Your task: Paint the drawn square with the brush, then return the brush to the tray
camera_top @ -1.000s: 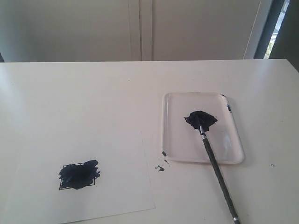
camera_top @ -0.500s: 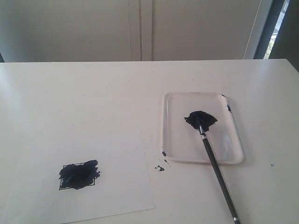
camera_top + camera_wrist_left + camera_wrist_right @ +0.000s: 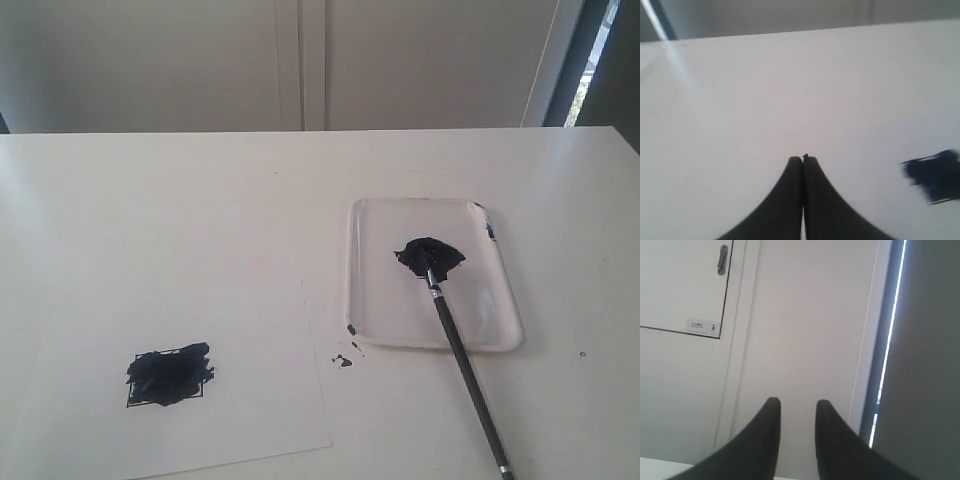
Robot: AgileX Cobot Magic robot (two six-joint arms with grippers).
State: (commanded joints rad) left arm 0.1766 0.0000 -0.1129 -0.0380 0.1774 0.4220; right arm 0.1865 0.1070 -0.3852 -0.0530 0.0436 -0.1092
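White paper sheet lay at the left of the table, and on it the drawn square was filled with dark blue-black paint, with smears running a little past its pen lines. Your left gripper hung over bare table beside that patch, its jaws pressed together on nothing. Just off the paper's right edge you had a few paint specks on the tabletop. Right of them sat the tray, with its paint blob near the middle. The brush rested with its bristles in the blob and its handle slanting out over the near rim onto the table. Your right gripper pointed up at a cabinet door, jaws apart and empty. By my reading, painting was done and the brush was back, so you were at the closing step. The next move asked little of you: keep both arms clear, or, if the whole brush must lie inside the tray, take the handle again and nudge it in.
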